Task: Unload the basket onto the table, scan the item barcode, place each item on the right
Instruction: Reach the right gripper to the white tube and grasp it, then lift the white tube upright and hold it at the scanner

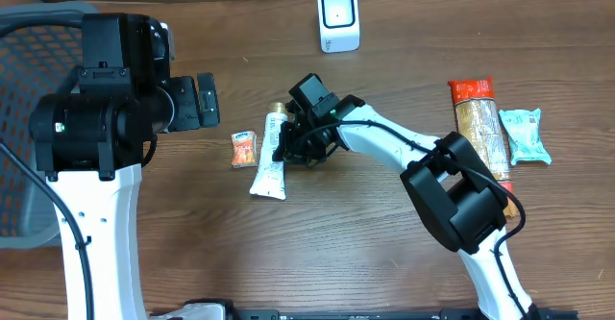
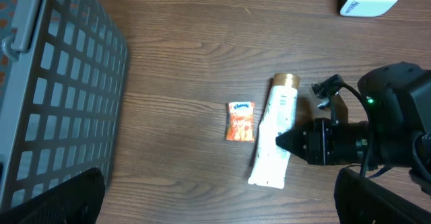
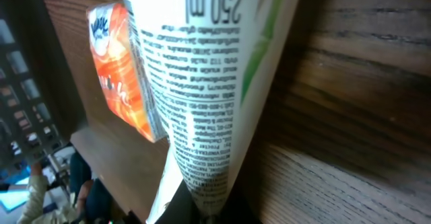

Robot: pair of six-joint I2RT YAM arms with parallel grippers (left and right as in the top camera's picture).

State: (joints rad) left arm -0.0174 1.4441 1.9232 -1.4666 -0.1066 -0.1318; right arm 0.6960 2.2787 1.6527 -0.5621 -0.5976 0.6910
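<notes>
The surface [image 1: 384,253] is brown wood with darker grain streaks. The tube [image 1: 269,171] is white with fine black print, a green stripe and a gold cap [image 1: 278,108]. The small packet [image 1: 244,150] is orange with a white-and-blue logo. The scanner [image 1: 338,18] is white with a dark-framed pale face. The long package [image 1: 480,128] is tan under a red-orange top. The pouch [image 1: 526,135] is mint green. The basket [image 2: 60,83] is a grey grid.

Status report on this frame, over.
Left claw open, empty. Right claw shut on tube, lying on table. Tissue pack close beside it.
</notes>
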